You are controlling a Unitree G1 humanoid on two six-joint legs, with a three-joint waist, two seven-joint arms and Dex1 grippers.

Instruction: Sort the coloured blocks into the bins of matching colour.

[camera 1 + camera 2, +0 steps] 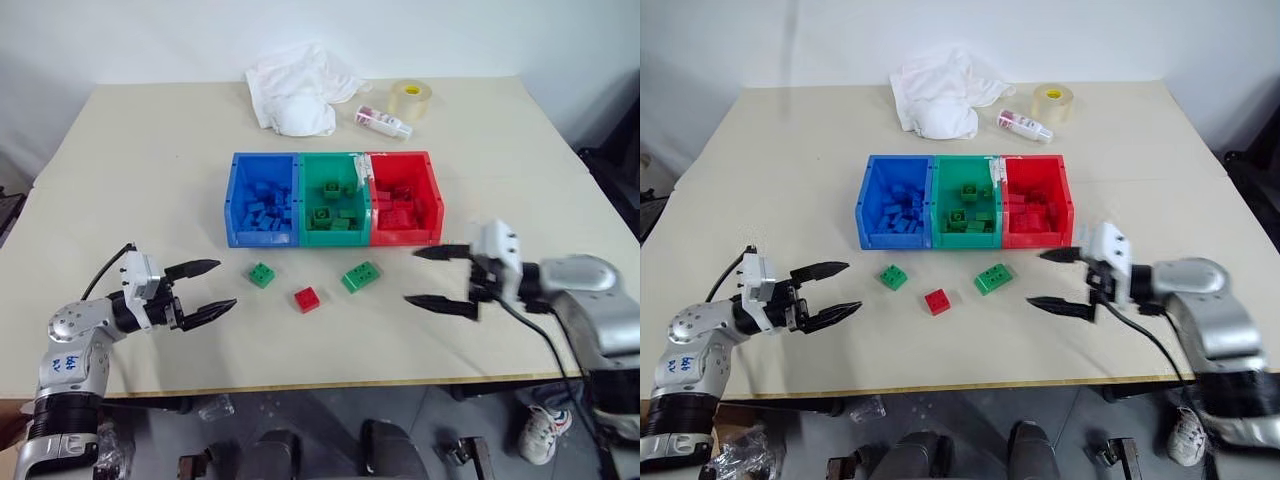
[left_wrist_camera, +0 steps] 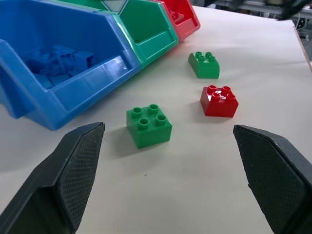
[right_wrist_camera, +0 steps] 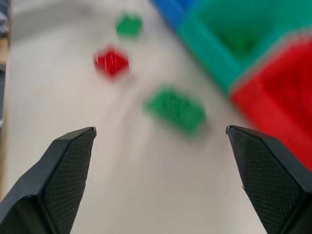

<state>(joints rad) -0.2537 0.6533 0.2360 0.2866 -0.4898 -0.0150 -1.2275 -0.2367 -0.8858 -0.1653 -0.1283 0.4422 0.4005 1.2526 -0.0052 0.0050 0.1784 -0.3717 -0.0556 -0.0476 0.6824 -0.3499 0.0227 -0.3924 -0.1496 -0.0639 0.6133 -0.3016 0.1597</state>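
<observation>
Left end effector and right end effector both spread wide and empty, low over the bench. Between them lie two green bricks and a red brick, just before the blue bin, green bin and red bin, each holding matching bricks. No legible writing on bricks or bins.

— How are your two arms sitting?

— Your left gripper reaches in from the left, pointing roughly level toward the middle, fingers spread wide and empty.

— And the right?

— Your right gripper comes in from the right, angled slightly downward, fingers likewise wide apart, holding nothing.
</observation>
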